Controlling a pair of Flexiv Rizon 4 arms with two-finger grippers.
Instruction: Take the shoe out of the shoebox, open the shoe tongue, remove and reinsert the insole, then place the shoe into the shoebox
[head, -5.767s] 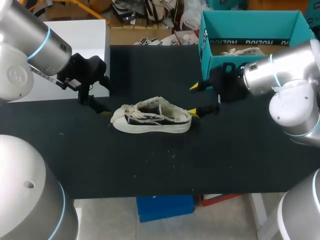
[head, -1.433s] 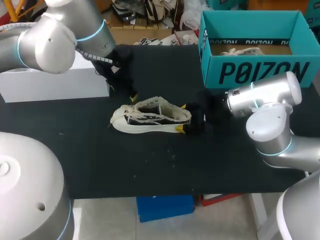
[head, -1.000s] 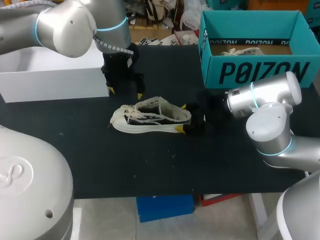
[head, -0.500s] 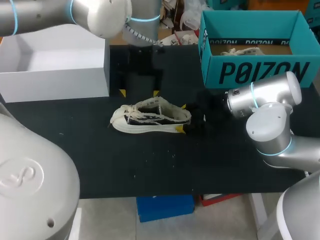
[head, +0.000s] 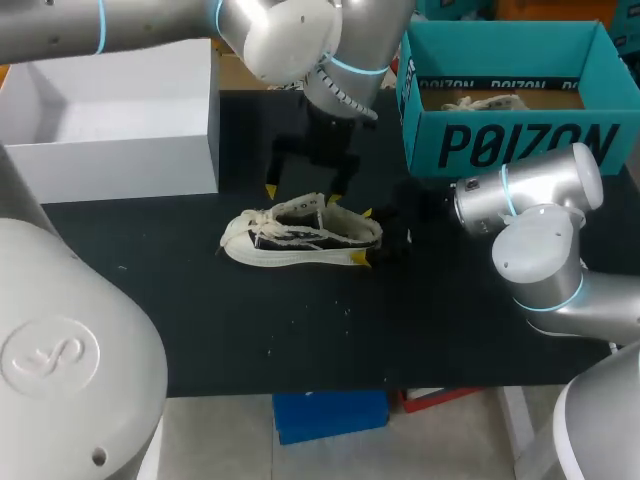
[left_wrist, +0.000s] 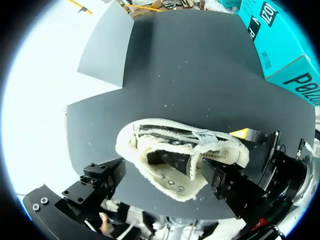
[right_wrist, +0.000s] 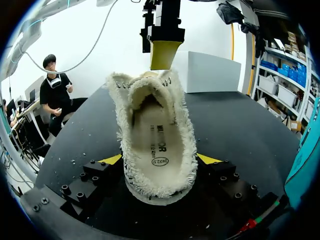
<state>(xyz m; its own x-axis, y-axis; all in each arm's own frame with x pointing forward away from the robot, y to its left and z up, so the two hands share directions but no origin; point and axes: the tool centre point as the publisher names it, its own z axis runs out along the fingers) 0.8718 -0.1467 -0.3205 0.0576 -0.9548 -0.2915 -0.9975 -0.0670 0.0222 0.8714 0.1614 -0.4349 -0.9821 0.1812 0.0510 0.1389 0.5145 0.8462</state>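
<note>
**Cream canvas shoe held at the heel, tongue next**

Head view: the shoe (head: 300, 238) sits on the black table (head: 300, 330), outside the teal shoebox (head: 520, 145). A white box (head: 110, 160) stands well apart.

Left wrist view: the left gripper (left_wrist: 167, 189) hangs over the shoe's opening, fingers spread.

Right wrist view: the right gripper (right_wrist: 160, 160) pinches the heel from both sides. It should hold firm while the left takes only the tongue.
</note>
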